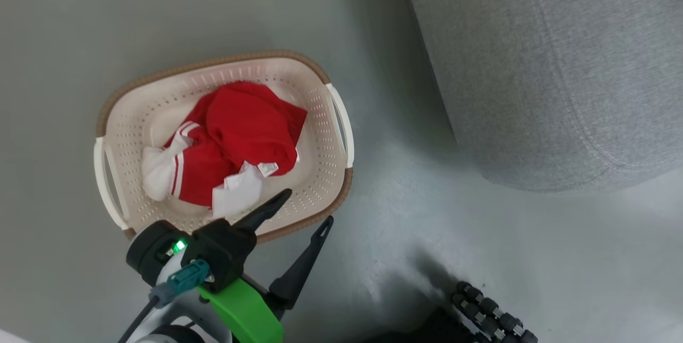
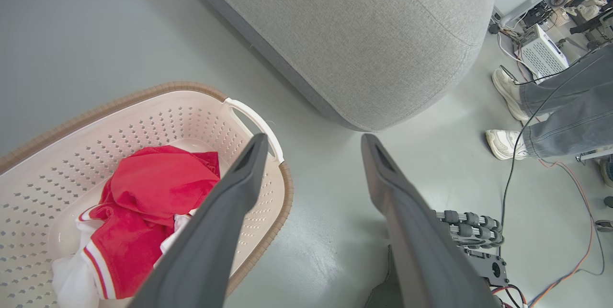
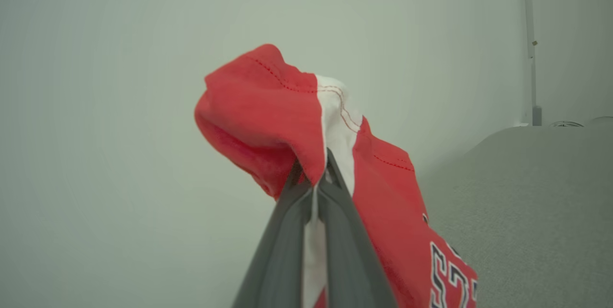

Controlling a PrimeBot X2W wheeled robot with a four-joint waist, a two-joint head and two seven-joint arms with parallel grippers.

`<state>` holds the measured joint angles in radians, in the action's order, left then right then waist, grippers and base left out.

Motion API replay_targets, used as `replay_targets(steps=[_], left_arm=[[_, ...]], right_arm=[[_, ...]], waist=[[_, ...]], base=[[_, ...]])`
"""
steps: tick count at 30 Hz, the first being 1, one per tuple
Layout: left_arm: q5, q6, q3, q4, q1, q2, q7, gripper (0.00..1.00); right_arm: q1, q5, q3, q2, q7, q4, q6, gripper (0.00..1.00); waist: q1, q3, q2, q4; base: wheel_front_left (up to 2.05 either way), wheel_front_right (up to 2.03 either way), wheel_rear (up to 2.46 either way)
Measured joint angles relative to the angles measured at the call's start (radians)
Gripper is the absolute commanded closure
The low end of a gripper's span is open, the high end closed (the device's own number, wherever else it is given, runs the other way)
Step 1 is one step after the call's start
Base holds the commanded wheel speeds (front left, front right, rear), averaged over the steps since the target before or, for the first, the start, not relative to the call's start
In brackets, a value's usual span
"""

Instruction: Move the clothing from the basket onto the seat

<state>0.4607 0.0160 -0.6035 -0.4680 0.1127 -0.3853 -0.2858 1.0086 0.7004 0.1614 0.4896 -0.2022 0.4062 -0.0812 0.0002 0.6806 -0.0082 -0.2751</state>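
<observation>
The big grey fabric-upholstered sofa point(image 1: 560, 65), rounded at the corner and seamed along its edge, stands on a pale grey-green floor point(image 1: 80, 23). Near that corner, but not touching it, sits the oval cream plastic laundry basket point(image 1: 229, 72) with perforated walls, a brown woven-look rim and white side handles. On its floor lies a crumpled heap of red clothing point(image 1: 240, 129) with white stripes, white trim and a small white label. Past the sofa's end, a person's legs point(image 2: 565, 116) in grey trousers and white shoes stand among cables and equipment. The left gripper point(image 1: 308, 206) hovers over the basket's near rim, its two dark fingers spread wide and holding nothing. The right gripper point(image 3: 313, 166), seen against a pale wall with sofa upholstery off to one side, is pinched tight on a second red garment point(image 3: 258, 107). This one has a white stripe and black-and-white lettering, and it drapes over the fingertips.
</observation>
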Motion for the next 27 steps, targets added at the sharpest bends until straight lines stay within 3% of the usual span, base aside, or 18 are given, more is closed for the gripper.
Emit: replay_targets(steps=[13, 15, 17, 18, 19, 27], left_arm=[[-0.050, -0.018, 0.076, -0.093, 0.039, -0.053, -0.020, 0.00], [-0.050, -0.017, 0.086, -0.091, 0.051, -0.055, -0.010, 0.00], [-0.050, -0.014, 0.094, -0.084, 0.066, -0.056, 0.006, 0.00], [-0.050, -0.007, 0.099, -0.073, 0.078, -0.055, 0.022, 0.00], [-0.048, -0.005, 0.100, -0.065, 0.084, -0.054, 0.031, 0.00], [0.012, 0.007, 0.130, 0.008, 0.116, 0.009, 0.118, 0.00]], right_arm=[[0.007, 0.024, -0.025, -0.117, -0.032, 0.147, 0.002, 0.99], [0.009, 0.017, -0.044, -0.132, -0.036, 0.159, 0.016, 0.62], [0.020, 0.008, -0.053, -0.142, -0.044, 0.171, 0.023, 0.49], [0.032, -0.009, -0.058, -0.142, -0.045, 0.182, 0.032, 0.20], [0.035, -0.020, -0.058, -0.138, -0.046, 0.186, 0.037, 0.00], [0.027, -0.084, -0.080, -0.097, -0.053, 0.194, 0.083, 0.00]], waist=[[0.0000, 0.186, 0.0000, -0.035], [0.0000, 0.207, 0.0000, -0.043], [0.0001, 0.221, 0.0000, -0.054], [0.0000, 0.225, 0.0000, -0.064], [0.0000, 0.222, 0.0000, -0.068], [-0.0001, 0.171, 0.0000, -0.072]], base=[[0.00, 0.00, 0.00], [0.00, 0.00, 0.00], [0.00, 0.00, 0.00], [0.00, 0.00, 0.00], [0.00, 0.00, 0.00], [0.00, 0.00, 0.00]])
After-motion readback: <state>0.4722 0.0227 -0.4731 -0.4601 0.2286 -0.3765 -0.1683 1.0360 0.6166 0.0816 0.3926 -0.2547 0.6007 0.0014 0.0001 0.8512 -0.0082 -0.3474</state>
